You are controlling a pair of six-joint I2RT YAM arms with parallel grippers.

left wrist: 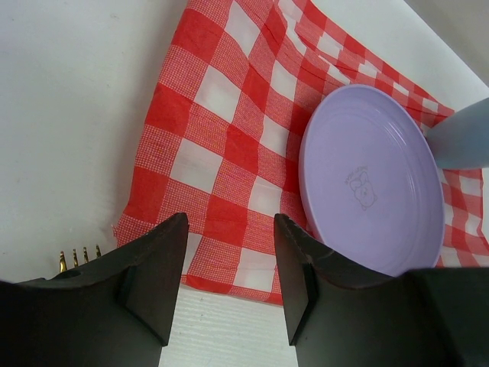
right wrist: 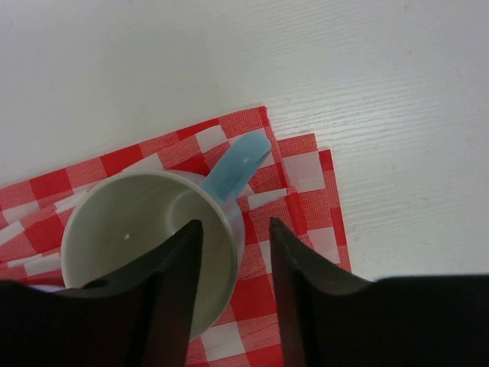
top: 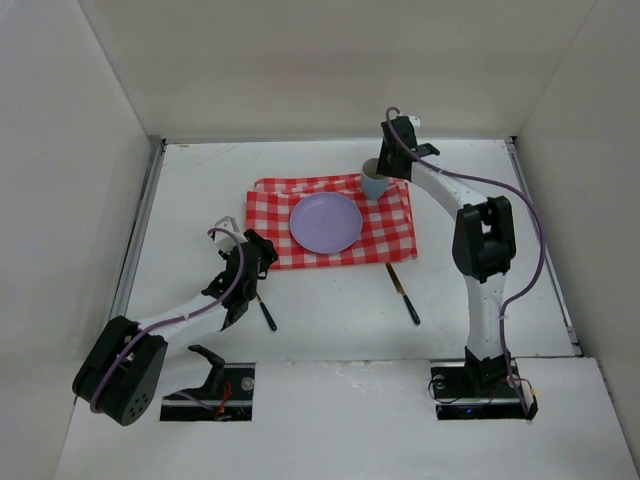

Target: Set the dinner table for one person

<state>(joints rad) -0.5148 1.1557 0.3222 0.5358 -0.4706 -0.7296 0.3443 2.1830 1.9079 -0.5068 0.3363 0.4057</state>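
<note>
2 white arms [top: 185, 318], black joints [top: 485, 235], black jaws, purple cables [top: 545, 250].

A lilac plate [top: 326, 222] lies on a red-and-white checked cloth [top: 272, 215]. A blue mug [top: 375, 185] stands upright at the cloth's far right corner. A dark-handled utensil [top: 404, 295] lies just off its near edge.

Plenty of bare desk [top: 200, 200] can be found far-left and down the right side. The middle is hogged by the checked cloth [top: 392, 236], plate [top: 326, 222] and mug [top: 375, 185]; a black-handled utensil [top: 403, 293] is parked just near of the cloth.
</note>
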